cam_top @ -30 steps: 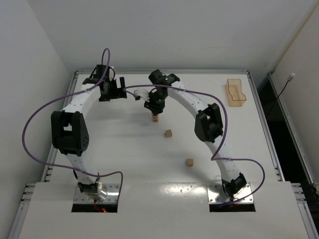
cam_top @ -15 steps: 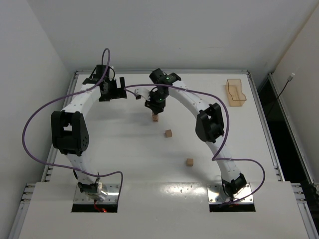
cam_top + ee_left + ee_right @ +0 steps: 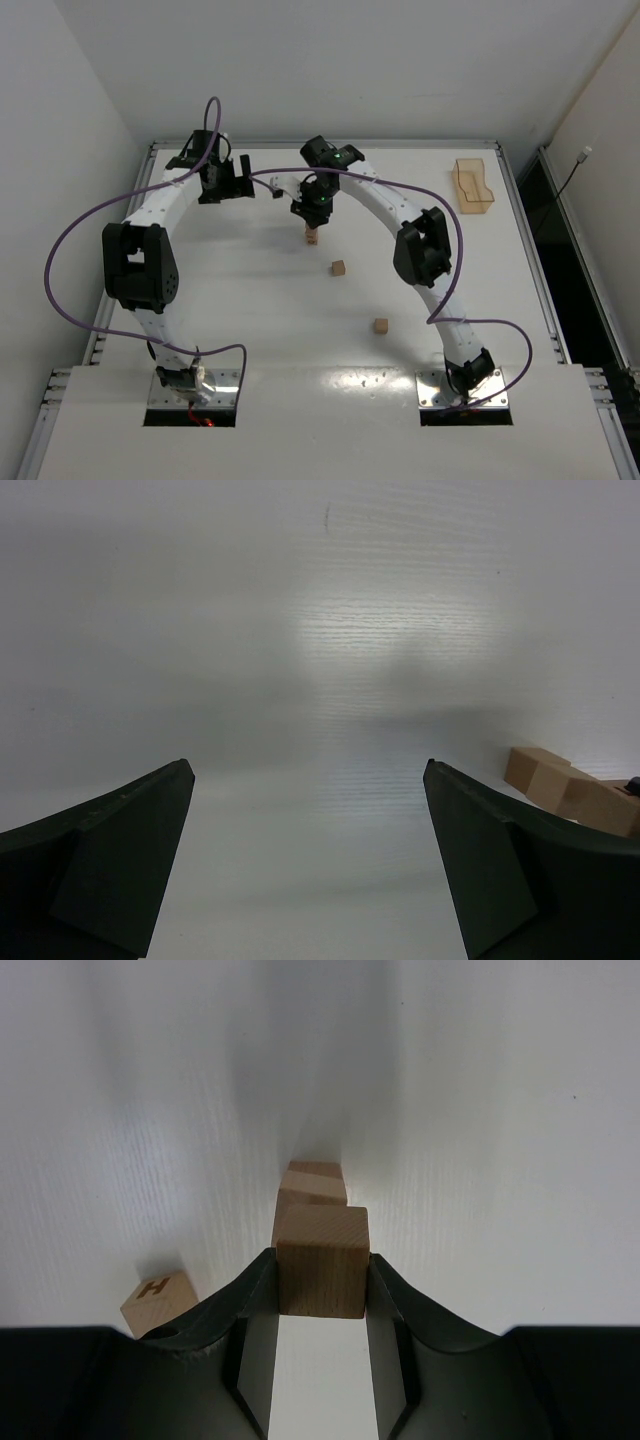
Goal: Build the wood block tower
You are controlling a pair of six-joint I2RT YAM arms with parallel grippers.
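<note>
My right gripper [image 3: 312,206] [image 3: 321,1256] is shut on a tan wood block [image 3: 322,1272] and holds it just above a stack of two wood blocks [image 3: 313,236] [image 3: 312,1188] that stands on the table as the tower so far. I cannot tell whether the two touch. Two loose wood blocks lie nearer: one [image 3: 339,268] and one [image 3: 380,325]. A block marked H [image 3: 157,1300] shows at the lower left of the right wrist view. My left gripper [image 3: 226,182] [image 3: 310,770] is open and empty, left of the tower. Tan blocks [image 3: 565,788] show at its view's right edge.
A translucent orange tray [image 3: 473,186] stands at the back right of the white table [image 3: 250,300]. A purple cable [image 3: 60,250] loops out to the left of the left arm. Walls close in on the left and the back.
The right gripper has shifted very slightly over the tower, still holding its block. The left arm and the loose blocks have not moved.
</note>
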